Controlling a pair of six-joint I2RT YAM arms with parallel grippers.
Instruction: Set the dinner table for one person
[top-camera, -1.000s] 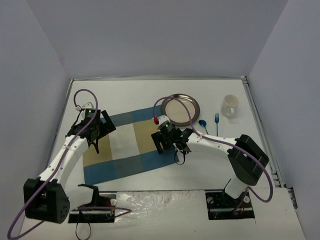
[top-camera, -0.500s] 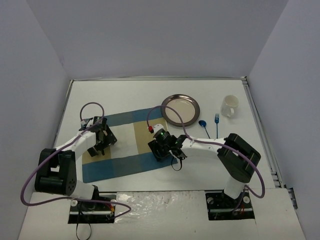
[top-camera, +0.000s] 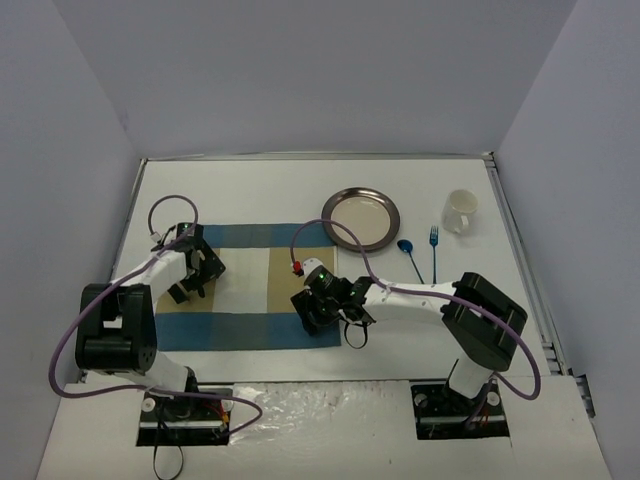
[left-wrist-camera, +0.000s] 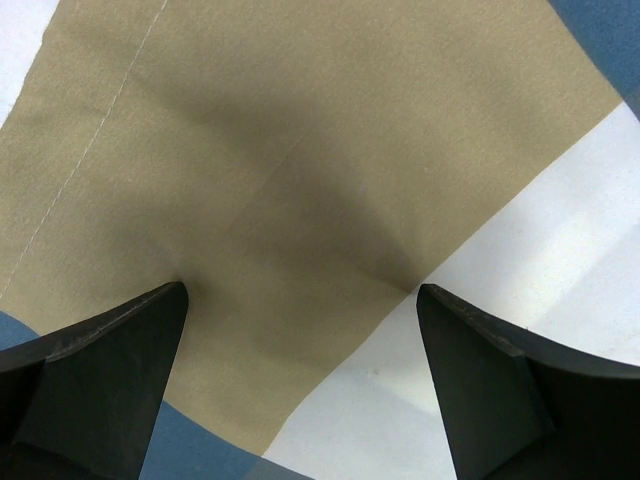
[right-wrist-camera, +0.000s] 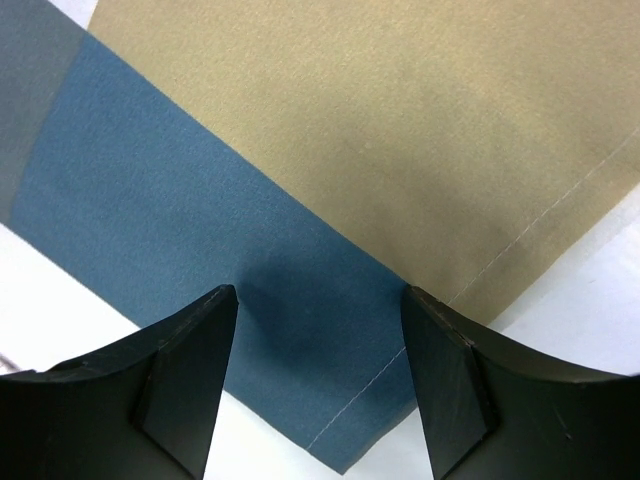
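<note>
Placemat step looks about done: the blue-and-tan checked cloth placemat (top-camera: 240, 300) is laid flat on the large flat white rectangular desk (top-camera: 250, 190), left end effector (left-wrist-camera: 300, 290) held wide open over tan, right end effector (right-wrist-camera: 320, 292) open at its blue corner, so the round metal plate (top-camera: 361, 218) probably gets fetched next.

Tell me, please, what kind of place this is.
Probably a robotics lab test cell, not a home: a white table boxed by bare walls, robot arms mounted at its edge, one placemat and plate.
</note>
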